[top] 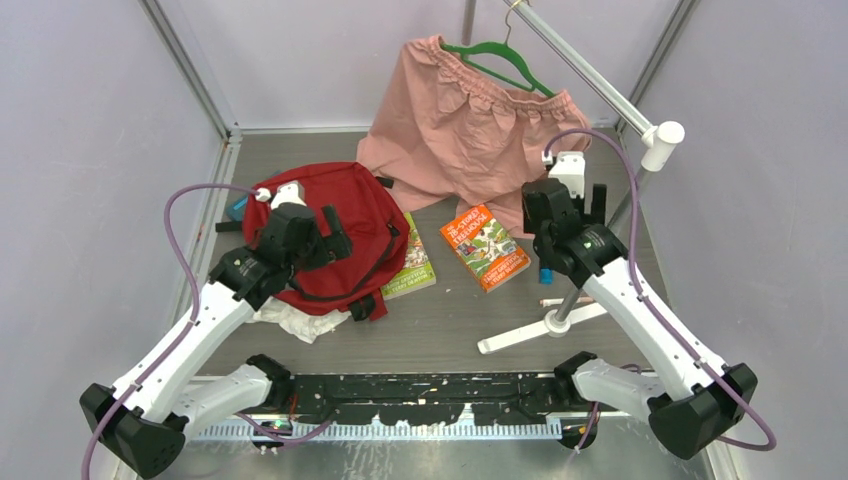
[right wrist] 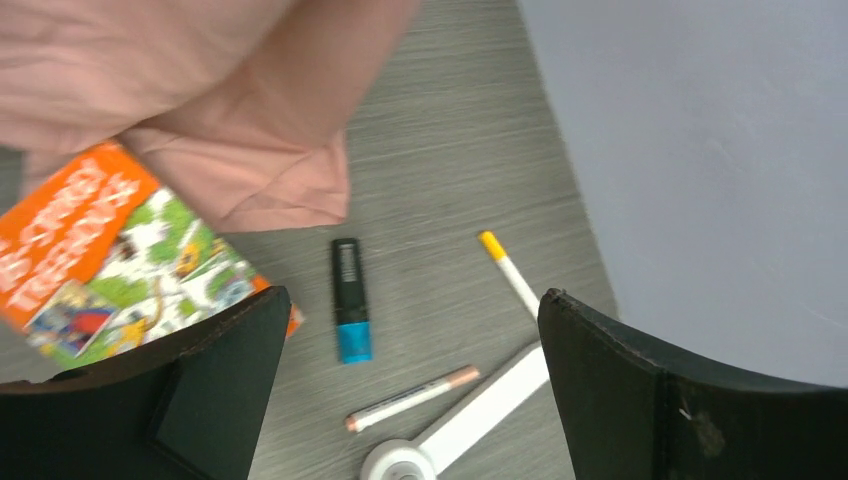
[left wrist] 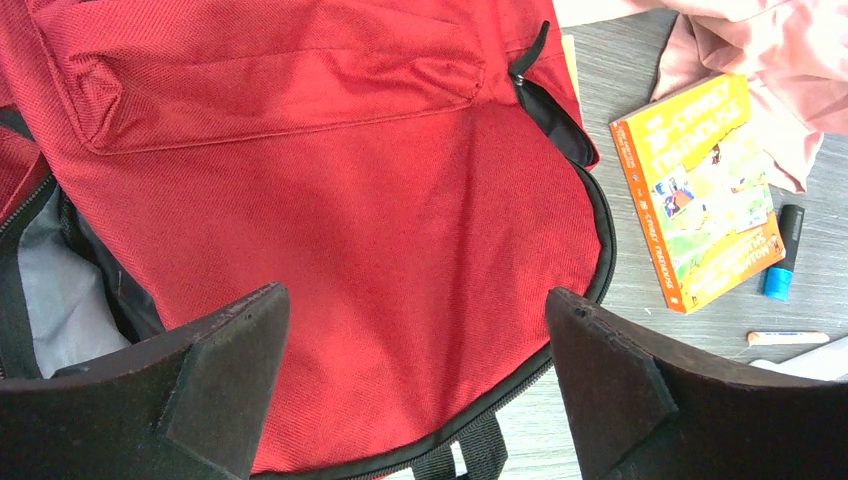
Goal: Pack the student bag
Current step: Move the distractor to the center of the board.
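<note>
Flat on the left half of the bench [top: 430, 340]: student bag [top: 372, 200], red front panel up, main zip parted along one side, grey lining showing there in the left wrist view. Directly over it, left gripper [left wrist: 418, 390], jaws wide apart, holding nothing. Tucked partly under the bag's right edge, a green book [top: 413, 268]; just right of that and clear of the bag, an orange book [top: 484, 246]. Poking out from under the near edge, crumpled white plastic [top: 295, 320]. Farther right, right gripper [right wrist: 410, 390], jaws likewise spread and empty, above a black highlighter [right wrist: 350, 300] with a blue cap, an orange-capped pen [right wrist: 412, 398], a yellow-tipped pen [right wrist: 510, 272] and the foot of a white stand [top: 520, 335].

Likely trouble on the left:
- pinching only the loose top cloth and dragging the whole bag, green book shifting with it
- pushing a book against a mouth barely parted and folding the panel shut
- snagging a black strap [left wrist: 480, 452]

Likely trouble on the right:
- brushing the pink shorts [top: 460, 130], hung from a green hanger [top: 500, 60] at the far side, hem reaching down beside the orange book
- knocking the stand
- sending a pen rolling

Grey wood-grain bench top. Pale plain walls [top: 90, 150] left, far and right. Metal posts [top: 190, 70] at the far corners.
</note>
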Robot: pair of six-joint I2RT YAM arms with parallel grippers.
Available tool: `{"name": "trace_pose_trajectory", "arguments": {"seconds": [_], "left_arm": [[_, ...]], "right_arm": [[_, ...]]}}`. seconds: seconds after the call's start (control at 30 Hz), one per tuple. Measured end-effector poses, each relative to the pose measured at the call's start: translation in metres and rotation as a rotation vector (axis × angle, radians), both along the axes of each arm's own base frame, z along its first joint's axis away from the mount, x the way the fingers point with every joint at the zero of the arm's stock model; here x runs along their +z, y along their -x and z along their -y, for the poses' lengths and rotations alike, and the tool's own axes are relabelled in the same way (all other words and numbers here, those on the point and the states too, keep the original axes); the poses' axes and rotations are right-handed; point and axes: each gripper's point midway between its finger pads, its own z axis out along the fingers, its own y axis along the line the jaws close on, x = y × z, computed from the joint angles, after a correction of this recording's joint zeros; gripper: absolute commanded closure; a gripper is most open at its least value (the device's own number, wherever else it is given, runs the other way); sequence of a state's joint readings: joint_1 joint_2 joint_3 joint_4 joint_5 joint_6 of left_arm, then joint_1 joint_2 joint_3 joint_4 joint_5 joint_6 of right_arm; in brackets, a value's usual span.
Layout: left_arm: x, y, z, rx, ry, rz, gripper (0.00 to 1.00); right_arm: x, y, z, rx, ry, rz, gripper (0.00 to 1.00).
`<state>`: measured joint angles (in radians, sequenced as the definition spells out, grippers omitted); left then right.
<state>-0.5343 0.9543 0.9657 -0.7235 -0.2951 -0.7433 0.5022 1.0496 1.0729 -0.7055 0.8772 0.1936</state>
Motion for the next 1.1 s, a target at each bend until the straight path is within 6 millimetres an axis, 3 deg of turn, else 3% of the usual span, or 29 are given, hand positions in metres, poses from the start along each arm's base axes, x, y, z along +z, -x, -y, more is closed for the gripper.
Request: {"name": "trace_pose_trajectory", "arguments": {"seconds": [0.1,0.23,0.37,0.5,0.67,0.77,0.93,1.1], "left_arm": [[0.0,0.0,0.0,0.0,0.001,0.0,0.0],[0.0,0.0,0.0,0.0,0.001,0.0,0.0],[0.0,0.0,0.0,-0.001,0.001,-0.001,0.0],[-0.002,-0.001,0.0,0.0,-0.003,-0.005,0.0],[-0.002,-0.001,0.0,0.0,-0.004,-0.007,0.0],[-0.002,-0.001,0.0,0.0,-0.004,-0.007,0.0],[-0.002,-0.001,0.0,-0.002,-0.006,-0.006,0.0],[-0.002,-0.001,0.0,-0.007,-0.012,-0.006,0.0]], "right_arm": [[-0.006,-0.006,-0.025,0.114,-0.079,-0.052,0.0],[-0.022,0.005,-0.081,0.362,-0.266,-0.151,0.0],[-0.043,0.04,-0.133,0.564,-0.412,-0.236,0.05],[-0.068,0.076,-0.159,0.681,-0.527,-0.293,0.1],[-0.101,0.107,-0.159,0.715,-0.681,-0.268,0.06],[-0.103,0.117,-0.16,0.714,-0.769,-0.229,0.06],[-0.106,0.123,-0.163,0.701,-0.862,-0.209,0.03],[-0.11,0.114,-0.151,0.624,-0.887,-0.182,0.03]]}}
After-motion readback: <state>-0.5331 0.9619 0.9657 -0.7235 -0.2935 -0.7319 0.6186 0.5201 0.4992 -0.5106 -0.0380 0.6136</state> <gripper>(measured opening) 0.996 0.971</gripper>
